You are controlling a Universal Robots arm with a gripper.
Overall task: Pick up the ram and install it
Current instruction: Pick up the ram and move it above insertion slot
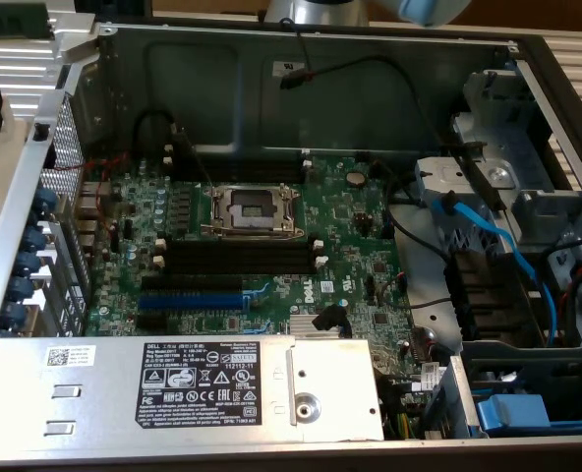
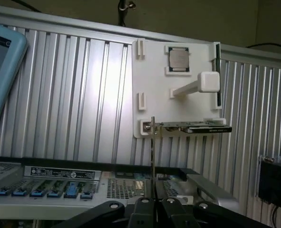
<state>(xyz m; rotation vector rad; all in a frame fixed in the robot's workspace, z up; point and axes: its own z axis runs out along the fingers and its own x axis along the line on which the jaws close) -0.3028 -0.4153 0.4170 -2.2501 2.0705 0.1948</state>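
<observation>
Looking at the one thing that matters here: the gripper (image 2: 152, 124) is hanging up outside the open case (image 1: 301, 59), off its left side, as far as I can judge. Its thin fingers are pressed together with the ram between them, so it's carrying the ram. The ram (image 1: 11, 20) is held up in the air outside the case, past the far corner on the exterior view's left. It's in the gripper's fingers, off the white tray (image 2: 154, 71), which is lying on the ribbed table (image 2: 83, 95). In the wrist view the ram (image 2: 218, 76) is showing as a thin upright strip reaching out from the fingertips. So the ram is in the gripper, with its long axis running left-right. A card (image 2: 192, 128) is lying along the tray's edge nearest the case, crossways to the ram, so I'm not mixing those two up. The black slots (image 1: 237, 258) on the board are looking empty and also running left-right. I'm guessing the ram's axis is already roughly matching them.
</observation>
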